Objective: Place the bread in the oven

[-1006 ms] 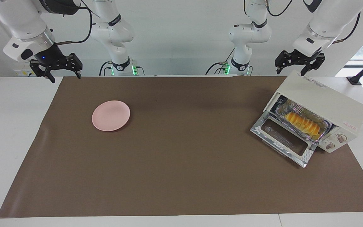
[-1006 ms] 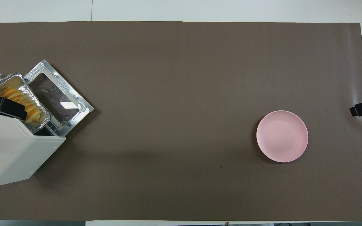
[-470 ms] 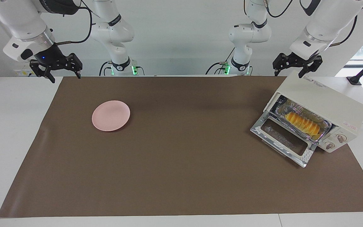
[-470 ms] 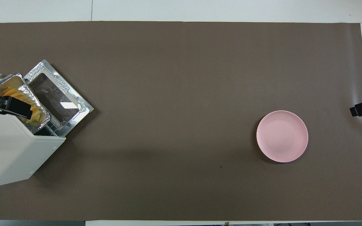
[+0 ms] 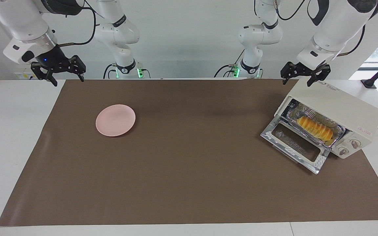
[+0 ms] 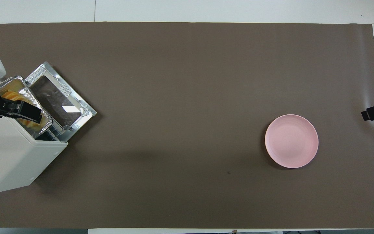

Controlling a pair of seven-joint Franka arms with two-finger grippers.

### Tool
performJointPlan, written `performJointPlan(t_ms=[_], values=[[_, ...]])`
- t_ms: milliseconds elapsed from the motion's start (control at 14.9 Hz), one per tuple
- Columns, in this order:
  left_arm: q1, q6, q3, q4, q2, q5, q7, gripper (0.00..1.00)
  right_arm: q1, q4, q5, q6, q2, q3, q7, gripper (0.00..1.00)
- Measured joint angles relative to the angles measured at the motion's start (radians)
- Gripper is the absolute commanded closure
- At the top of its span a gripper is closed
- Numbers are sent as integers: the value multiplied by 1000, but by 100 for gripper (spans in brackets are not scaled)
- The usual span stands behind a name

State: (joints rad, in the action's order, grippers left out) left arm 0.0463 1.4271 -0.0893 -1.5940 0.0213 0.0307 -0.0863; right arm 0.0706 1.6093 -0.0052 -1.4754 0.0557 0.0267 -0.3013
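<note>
bread (image 5: 314, 128) in foil tray (image 5: 340, 131) jutting from oven (image 5: 336, 108), door (image 5: 294, 147) down at 7 o'clock – left gripper (image 5: 302, 77) above, spread, empty – right gripper (image 5: 65, 77) waiting, spread, empty; risk: closing door jams on tray.

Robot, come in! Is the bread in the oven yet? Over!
Both grippers open, up, empty. Bread in tray inside oven, door open. Nothing blocking.

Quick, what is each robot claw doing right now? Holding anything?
Left claw: open, holding nothing, up over the oven.
Right claw: open, holding nothing, waiting at the right arm's end of the table.
</note>
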Motion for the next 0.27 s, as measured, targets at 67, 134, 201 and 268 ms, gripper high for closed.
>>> performJointPlan(t_ms=[67,134,201,268], values=[[0,2,-1,-1,1,-2,0,0,0,0,0,0,0,0,0,0],[0,5,-1,-1,3,-9,0,0,0,0,0,0,0,0,0,0],[-1,8,-1,-1,5,-15,0,0,0,0,0,0,0,0,0,0],[-2,9,0,-1,7,-18,1,0,0,0,0,0,0,0,0,0]])
